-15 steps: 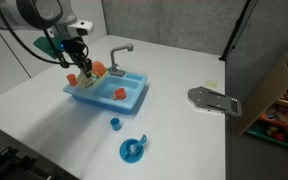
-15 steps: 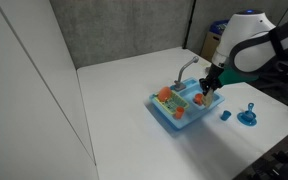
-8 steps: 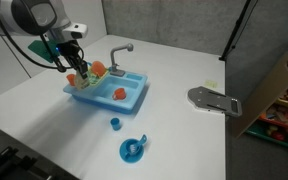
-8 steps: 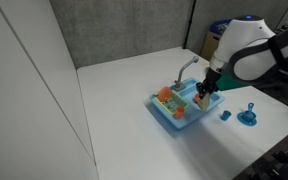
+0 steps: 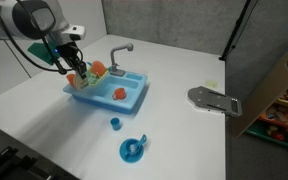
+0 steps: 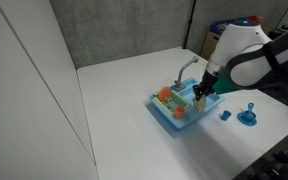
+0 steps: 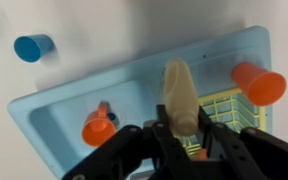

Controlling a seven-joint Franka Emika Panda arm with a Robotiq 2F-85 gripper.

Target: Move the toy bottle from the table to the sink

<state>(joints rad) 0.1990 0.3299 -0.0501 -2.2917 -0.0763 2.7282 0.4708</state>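
My gripper is shut on the toy bottle, a pale cream stubby toy that points away from the jaws. It hangs over the light-blue sink, above the edge between the open basin and the yellow rack. In both exterior views the gripper is low over the sink beside the grey faucet. The bottle itself is hard to make out in the exterior views.
Orange toys lie in the sink. A small blue cup and a round blue dish stand on the table near the sink. A grey flat object lies further off, and a cardboard box is past the table edge.
The gripper with the bottle has shifted slightly along the sink toward its rack end and stayed low over it. Nothing else has moved.
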